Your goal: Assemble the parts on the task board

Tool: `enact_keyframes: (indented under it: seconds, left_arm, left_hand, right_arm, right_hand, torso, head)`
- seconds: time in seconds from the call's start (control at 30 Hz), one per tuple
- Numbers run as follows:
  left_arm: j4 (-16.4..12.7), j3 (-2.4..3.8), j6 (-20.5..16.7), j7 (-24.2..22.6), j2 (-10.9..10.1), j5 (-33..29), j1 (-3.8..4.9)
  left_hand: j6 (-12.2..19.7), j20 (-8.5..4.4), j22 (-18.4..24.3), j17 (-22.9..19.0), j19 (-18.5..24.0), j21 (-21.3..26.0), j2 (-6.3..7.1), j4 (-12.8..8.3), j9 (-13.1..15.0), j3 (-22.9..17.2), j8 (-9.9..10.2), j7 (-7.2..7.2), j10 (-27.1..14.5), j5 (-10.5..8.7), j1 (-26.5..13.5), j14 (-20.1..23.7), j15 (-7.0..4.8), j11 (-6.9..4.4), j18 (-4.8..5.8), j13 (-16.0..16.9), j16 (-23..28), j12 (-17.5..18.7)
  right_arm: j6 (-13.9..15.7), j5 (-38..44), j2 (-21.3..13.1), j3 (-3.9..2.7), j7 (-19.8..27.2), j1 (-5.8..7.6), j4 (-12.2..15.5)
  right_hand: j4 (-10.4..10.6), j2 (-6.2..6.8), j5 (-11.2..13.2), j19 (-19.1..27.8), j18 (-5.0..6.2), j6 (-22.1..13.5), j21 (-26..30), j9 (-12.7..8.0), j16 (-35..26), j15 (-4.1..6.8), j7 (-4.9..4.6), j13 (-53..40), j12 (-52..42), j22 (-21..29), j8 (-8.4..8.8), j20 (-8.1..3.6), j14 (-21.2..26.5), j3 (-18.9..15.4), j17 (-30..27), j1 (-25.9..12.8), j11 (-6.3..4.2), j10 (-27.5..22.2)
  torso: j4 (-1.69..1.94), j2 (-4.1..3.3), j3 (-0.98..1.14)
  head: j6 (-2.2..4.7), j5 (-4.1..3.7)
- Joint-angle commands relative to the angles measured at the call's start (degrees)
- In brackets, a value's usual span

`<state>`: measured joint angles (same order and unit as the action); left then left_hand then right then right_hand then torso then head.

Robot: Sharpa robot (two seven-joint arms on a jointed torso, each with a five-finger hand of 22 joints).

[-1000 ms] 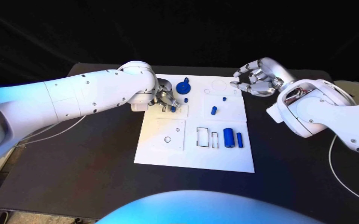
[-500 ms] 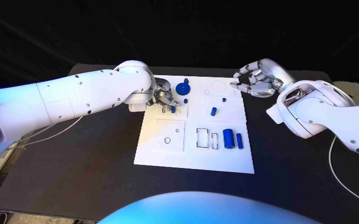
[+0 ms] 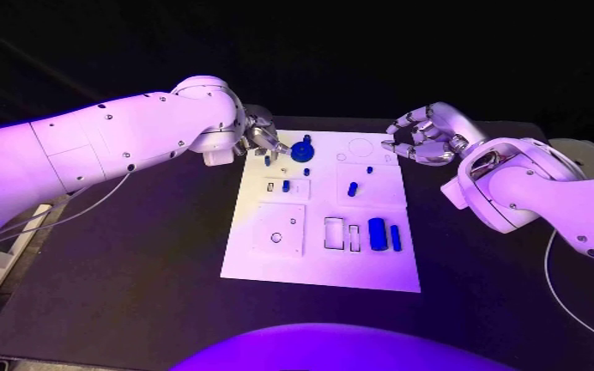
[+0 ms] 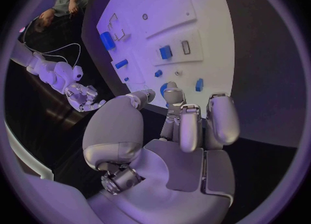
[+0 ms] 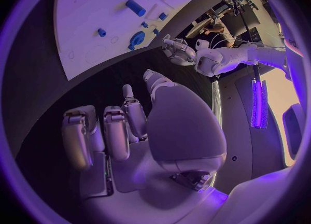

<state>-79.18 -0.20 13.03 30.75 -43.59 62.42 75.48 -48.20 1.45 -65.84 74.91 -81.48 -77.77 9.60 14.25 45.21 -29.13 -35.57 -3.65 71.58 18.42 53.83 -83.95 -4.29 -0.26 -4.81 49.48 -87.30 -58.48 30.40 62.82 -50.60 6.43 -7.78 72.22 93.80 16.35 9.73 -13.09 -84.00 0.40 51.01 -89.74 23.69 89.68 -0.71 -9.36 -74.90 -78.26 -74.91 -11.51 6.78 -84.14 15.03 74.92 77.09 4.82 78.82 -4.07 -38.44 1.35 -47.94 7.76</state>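
The left hand (image 3: 257, 137) hangs over the far left corner of the task board (image 3: 324, 255), its fingers (image 4: 222, 117) curled in side by side with nothing visible between them, the fingertips close to a round blue part (image 3: 302, 151) that stands near the board's far edge. The right hand (image 3: 421, 135) is beside the board's far right corner, off the plate, its fingers bent inward in a loose cage around nothing. The board is a white rectangular plate lying flat in the middle of the desk (image 3: 136, 276), marked with thin outlines of circles and rectangles. Near its far edge, by the round part, sit several small blue pegs (image 3: 369, 169); a short blue piece (image 3: 286, 186) stands in a small raised square on the left side, and an oblong blue piece (image 3: 352, 189) lies just right of it. Toward the near right are a thick blue cylinder (image 3: 378, 234) and a slimmer blue rod (image 3: 397, 235), side by side next to two rectangular outlines. The desk is black and matte; a pale cable (image 3: 87, 208) trails along its left edge. Behind it the room is dark.
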Motion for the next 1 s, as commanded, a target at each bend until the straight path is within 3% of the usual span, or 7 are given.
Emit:
enact_keyframes:
  seconds: [0.03,0.13,0.23,0.5,0.73,1.0]
  left_arm:
    - [1.4,0.04,-0.9,-1.0,0.5,-0.7,0.49]
    - [2.9,0.06,-1.8,-1.2,1.1,0.3,0.77]
    - [4.5,0.06,-2.0,-1.3,2.0,1.5,0.9]
    - [8.9,-0.02,0.3,-1.3,4.0,3.4,0.98]
    - [12.5,-0.71,2.8,-1.2,6.2,3.3,0.69]
    - [14.8,-1.08,4.4,-1.0,7.5,3.8,0.19]
  left_hand:
    - [0.3,0.33,0.7,9.5,0.5,0.5,0.31,0.3,-0.7,1.0,0.9,-0.73,-1.9,0.16,1.2,-4.5,0.52,0.28,-0.02,-2.7,0.3,2.4]
    - [2.9,1.02,1.0,9.3,0.7,0.8,1.15,2.2,-2.8,3.7,3.9,-2.05,-6.8,-0.6,2.3,-4.4,1.49,1.45,-0.05,-9.7,0.4,8.6]
    - [3.9,1.44,0.9,9.4,0.7,0.8,1.13,2.4,-4.2,5.1,5.4,-2.61,-7.0,-1.52,2.7,-4.5,1.94,1.94,-0.04,-10.0,0.4,8.7]
    - [2.9,1.63,-0.1,9.8,0.3,0.3,0.91,2.1,-5.0,5.8,5.4,-2.5,-6.7,-1.53,4.6,-4.6,1.96,1.87,0.09,-10.3,0.1,8.5]
    - [2.3,1.62,-0.4,9.9,0.2,0.1,0.81,2.1,-5.4,6.1,5.3,-2.38,-6.5,-1.42,5.9,-4.6,1.88,1.76,0.13,-10.3,0.0,8.3]
    - [2.3,1.61,-0.3,9.9,0.2,0.1,0.81,2.1,-5.5,6.2,5.4,-2.38,-6.6,-1.42,5.9,-4.6,1.88,1.76,0.12,-10.5,0.0,8.4]
  right_arm:
    - [-0.6,0.5,0.0,0.0,0.1,-0.04,0.0]
    - [-0.6,0.5,0.0,0.0,0.1,-0.04,-0.1]
    - [-0.6,0.5,0.1,0.0,0.1,-0.04,-0.1]
    - [-0.7,0.5,0.2,0.0,0.1,-0.04,-0.1]
    - [-0.7,0.5,0.3,0.0,0.1,-0.05,-0.1]
    - [-0.6,0.5,0.3,0.0,0.1,-0.06,-0.1]
  right_hand:
    - [0.2,0.05,0.0,-5.8,-0.29,-0.2,0.1,0.1,-0.3,0.42,0.09,-3.2,0.1,-14.8,-0.24,-0.55,-5.5,-0.1,13.8,-0.8,-0.3,-0.1]
    - [0.2,0.05,0.0,-5.8,-0.29,-0.2,0.1,0.1,-0.3,0.42,0.09,-3.2,0.1,-14.8,-0.24,-0.55,-5.5,-0.1,13.8,-0.8,-0.3,-0.1]
    - [0.2,0.05,0.0,-5.8,-0.29,-0.2,0.1,0.1,-0.3,0.42,0.09,-3.2,0.1,-14.8,-0.24,-0.55,-5.5,-0.1,13.8,-0.8,-0.3,-0.1]
    - [0.2,0.05,0.0,-5.8,-0.29,-0.2,0.1,0.1,-0.3,0.42,0.09,-3.2,0.1,-14.8,-0.24,-0.55,-5.5,-0.1,13.8,-0.8,-0.3,-0.1]
    - [0.1,0.03,-0.1,-5.8,-0.31,-0.2,0.1,0.1,-0.3,0.43,0.1,-3.2,0.1,-14.9,-0.3,-0.55,-5.5,0.0,13.8,-0.9,-0.32,0.0]
    - [0.1,0.03,-0.1,-5.8,-0.31,-0.2,0.1,0.1,-0.3,0.43,0.1,-3.2,0.1,-14.9,-0.3,-0.55,-5.5,0.0,13.8,-0.9,-0.32,0.0]
  torso:
    - [0.04,-0.11,0.01]
    - [0.15,-0.1,-0.01]
    - [0.15,-0.12,-0.04]
    - [0.01,-0.06,-0.03]
    - [0.01,-0.13,-0.07]
    - [0.06,-0.09,-0.01]
  head:
    - [0.41,-0.18]
    - [0.56,-0.09]
    - [0.59,0.11]
    - [0.57,0.35]
    - [0.53,0.28]
    - [0.47,0.19]
